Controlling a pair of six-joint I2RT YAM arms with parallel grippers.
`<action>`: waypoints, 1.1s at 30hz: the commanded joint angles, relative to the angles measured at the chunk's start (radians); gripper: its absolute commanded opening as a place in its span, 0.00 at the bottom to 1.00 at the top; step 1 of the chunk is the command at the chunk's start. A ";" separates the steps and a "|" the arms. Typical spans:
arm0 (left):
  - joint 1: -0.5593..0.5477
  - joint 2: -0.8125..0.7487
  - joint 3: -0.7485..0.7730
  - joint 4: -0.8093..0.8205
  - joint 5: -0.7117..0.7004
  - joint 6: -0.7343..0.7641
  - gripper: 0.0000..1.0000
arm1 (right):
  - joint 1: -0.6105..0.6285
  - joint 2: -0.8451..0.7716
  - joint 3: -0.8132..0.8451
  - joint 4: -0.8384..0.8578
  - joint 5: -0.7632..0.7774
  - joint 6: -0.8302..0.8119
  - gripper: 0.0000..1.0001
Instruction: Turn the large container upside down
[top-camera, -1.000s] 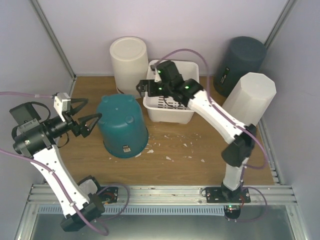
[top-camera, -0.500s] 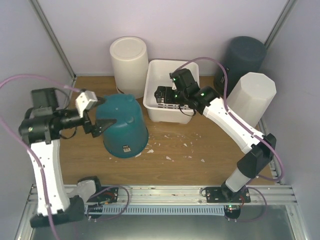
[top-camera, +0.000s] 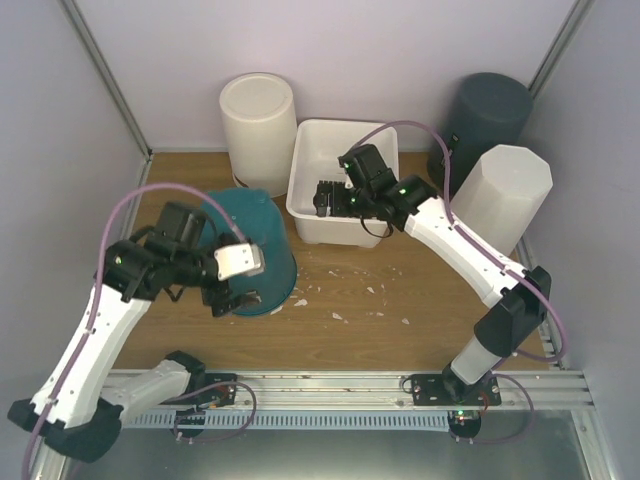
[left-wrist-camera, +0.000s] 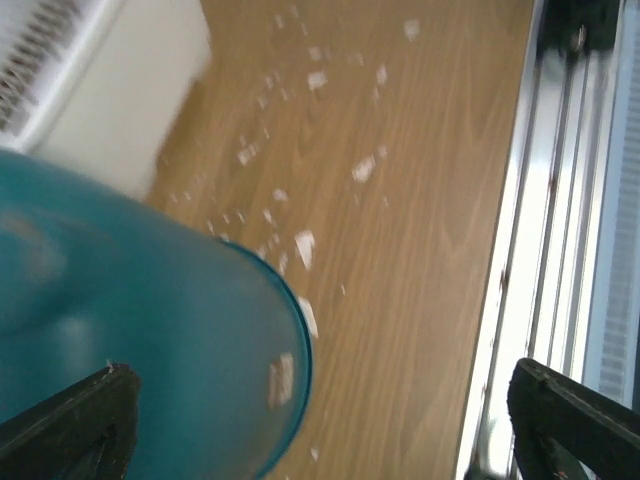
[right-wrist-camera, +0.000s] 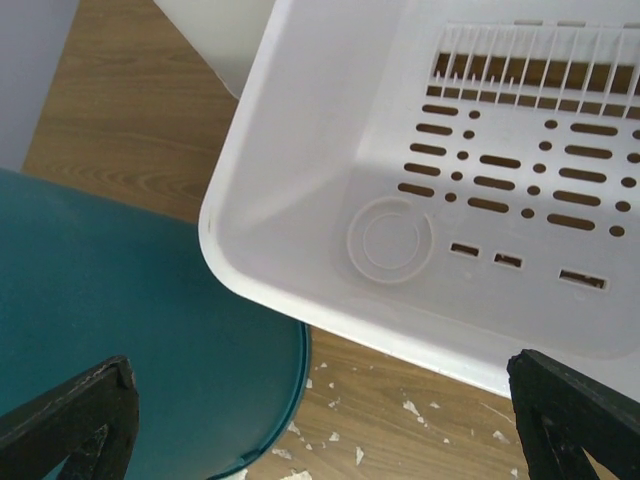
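The tub (top-camera: 268, 232) is sitting left of the middle of the counter (top-camera: 420, 290), about halfway between the far and near edges. It seems to be resting mouth down with its base uppermost. My left gripper (top-camera: 235, 299) is hovering at its near side, high above the rim. The fingers are spread wide and closing on nothing. In the wrist view one tip is hanging over the teal wall and the other over the rail (left-wrist-camera: 560, 200) along the near edge. My right gripper (top-camera: 325, 197) is hanging over the basket (top-camera: 308, 214) toward the far edge. Its fingers are also wide apart and holding nothing.

I judge that I am lining up a grip on the rim. To do it well I am aiming to straddle the rim, with one finger outside the wall and the other slipped beneath the lip. As the lip seems to be lying flat on the wood, I may need to tilt the tub first. I am minding the basket, which is standing just beside the tub's right side. A slow roll toward the near edge looks safest to me.
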 joint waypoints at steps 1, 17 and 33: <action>-0.071 -0.071 -0.158 -0.007 -0.196 0.042 0.99 | 0.008 -0.015 -0.025 -0.017 -0.009 -0.025 1.00; -0.053 -0.005 -0.290 0.105 -0.330 0.178 0.99 | 0.008 0.049 0.004 -0.069 0.042 -0.172 1.00; 0.051 0.150 -0.193 0.265 -0.310 0.280 0.99 | 0.013 0.130 0.069 -0.132 0.132 -0.584 1.00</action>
